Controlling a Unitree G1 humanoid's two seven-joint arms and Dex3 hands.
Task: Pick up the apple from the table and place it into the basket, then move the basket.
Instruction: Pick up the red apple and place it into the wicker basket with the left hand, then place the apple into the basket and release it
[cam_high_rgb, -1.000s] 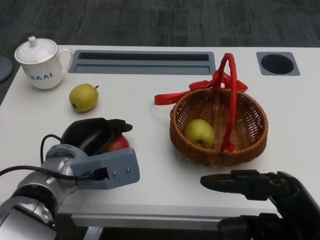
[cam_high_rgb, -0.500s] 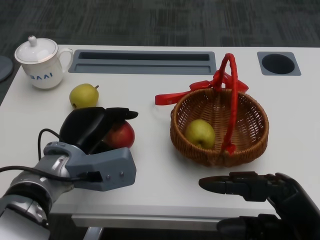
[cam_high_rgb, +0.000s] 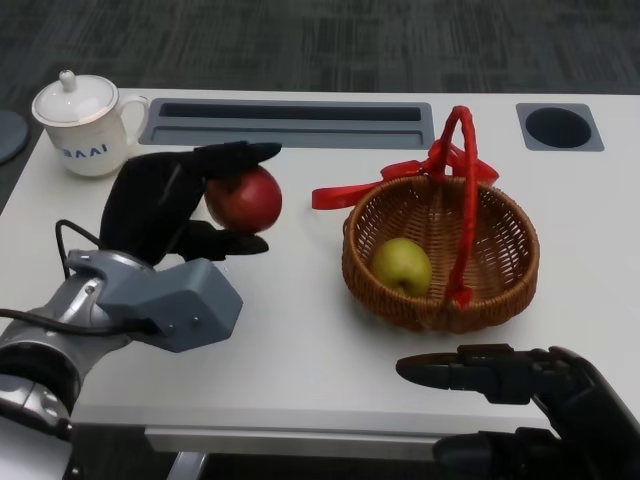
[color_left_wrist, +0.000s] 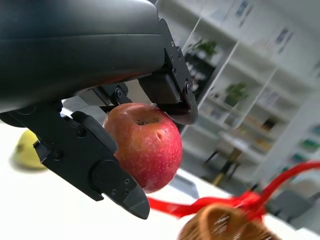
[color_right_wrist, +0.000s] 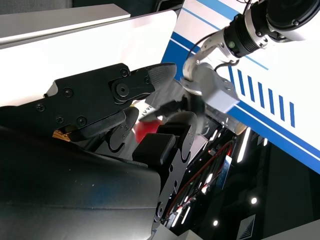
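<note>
Red and round, the glossy apple (cam_high_rgb: 244, 198) sits in my left robot hand (cam_high_rgb: 165, 205), pinched between black fingers above and a thumb below, lifted clear of the white tabletop (cam_high_rgb: 290, 300). From the left wrist the apple (color_left_wrist: 144, 145) shows its stem dimple between the fingertips (color_left_wrist: 172, 95). It hangs left of the brown woven wicker basket (cam_high_rgb: 440, 255), apart from it. That basket has an upright red handle (cam_high_rgb: 462, 190) with a red ribbon trailing off its left side, and a yellow-green fruit (cam_high_rgb: 401, 266) lies inside it. My right robot hand (cam_high_rgb: 510, 375) hovers near the tabletop's front edge, just before the basket, fingers stretched out and holding nothing. A white lidded mug (cam_high_rgb: 83, 125) stands at the far left corner.
</note>
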